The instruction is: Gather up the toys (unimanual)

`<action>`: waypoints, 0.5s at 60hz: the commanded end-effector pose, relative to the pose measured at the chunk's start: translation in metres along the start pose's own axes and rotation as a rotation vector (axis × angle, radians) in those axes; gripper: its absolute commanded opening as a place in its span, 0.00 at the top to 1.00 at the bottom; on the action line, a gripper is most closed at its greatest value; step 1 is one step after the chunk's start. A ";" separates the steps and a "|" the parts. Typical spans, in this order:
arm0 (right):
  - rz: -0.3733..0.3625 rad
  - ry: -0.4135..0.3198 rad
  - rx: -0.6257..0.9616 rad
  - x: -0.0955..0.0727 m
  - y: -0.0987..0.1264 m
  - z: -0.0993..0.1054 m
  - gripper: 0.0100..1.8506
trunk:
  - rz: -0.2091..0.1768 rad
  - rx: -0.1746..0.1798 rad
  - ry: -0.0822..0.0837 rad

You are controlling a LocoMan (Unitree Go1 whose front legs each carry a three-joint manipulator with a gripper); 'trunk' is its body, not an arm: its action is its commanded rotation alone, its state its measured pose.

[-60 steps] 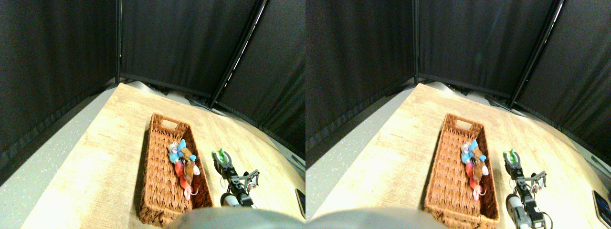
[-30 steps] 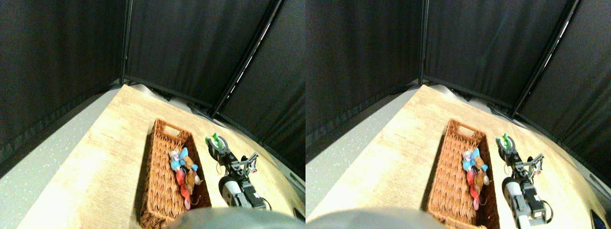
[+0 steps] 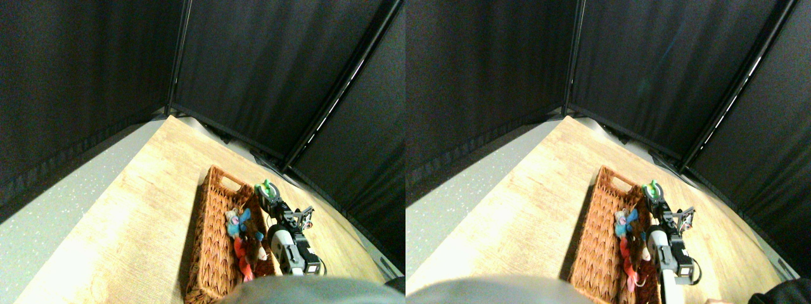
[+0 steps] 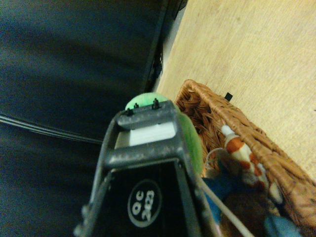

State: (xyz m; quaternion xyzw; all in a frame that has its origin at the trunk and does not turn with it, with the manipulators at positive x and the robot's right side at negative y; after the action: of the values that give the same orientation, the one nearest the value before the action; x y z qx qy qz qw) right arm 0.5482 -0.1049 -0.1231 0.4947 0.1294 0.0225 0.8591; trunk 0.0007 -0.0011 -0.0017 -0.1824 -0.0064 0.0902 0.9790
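Note:
A green toy (image 3: 266,188) is held in my right gripper (image 3: 267,193), raised over the right rim of the brown wicker basket (image 3: 209,253). Inside the basket lie a blue toy (image 3: 239,220), a grey toy (image 3: 229,216), a brown one (image 3: 258,239) and a red one (image 3: 242,254). The wrist view has the green toy (image 4: 190,133) bulging from behind the dark jaw frame, with the basket's rim (image 4: 232,116) and several toys just beyond, among them an orange-and-white one (image 4: 239,148) and a blue one (image 4: 224,185).
The basket sits on a light wooden table (image 3: 139,209). A grey speckled floor (image 3: 57,202) lies to the left. Black curtain panels (image 3: 253,69) close off the back and sides.
My gripper has carried the green toy up and left, from the table beside the basket to above the basket's right rim. The camera view has also shifted.

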 end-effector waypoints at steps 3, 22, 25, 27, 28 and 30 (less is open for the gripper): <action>0.037 0.015 0.051 0.006 0.008 -0.008 0.97 | 0.031 -0.033 -0.011; 0.037 0.073 0.053 0.009 0.017 -0.025 0.97 | 0.049 -0.051 -0.018; 0.035 0.071 0.045 0.009 0.018 -0.027 0.97 | 0.050 -0.050 -0.018; 0.034 0.072 0.046 0.009 0.018 -0.027 0.97 | 0.049 -0.049 -0.015; 0.033 0.071 0.059 0.008 0.018 -0.027 0.97 | 0.049 -0.049 -0.015; 0.029 0.071 0.058 0.008 0.017 -0.027 0.97 | 0.047 -0.048 -0.015</action>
State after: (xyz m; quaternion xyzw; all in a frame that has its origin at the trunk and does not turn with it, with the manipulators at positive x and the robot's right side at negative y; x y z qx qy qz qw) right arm 0.5499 -0.0721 -0.1305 0.5117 0.1696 0.0446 0.8411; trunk -0.0012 0.0004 -0.0017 -0.1987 -0.0141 0.1061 0.9742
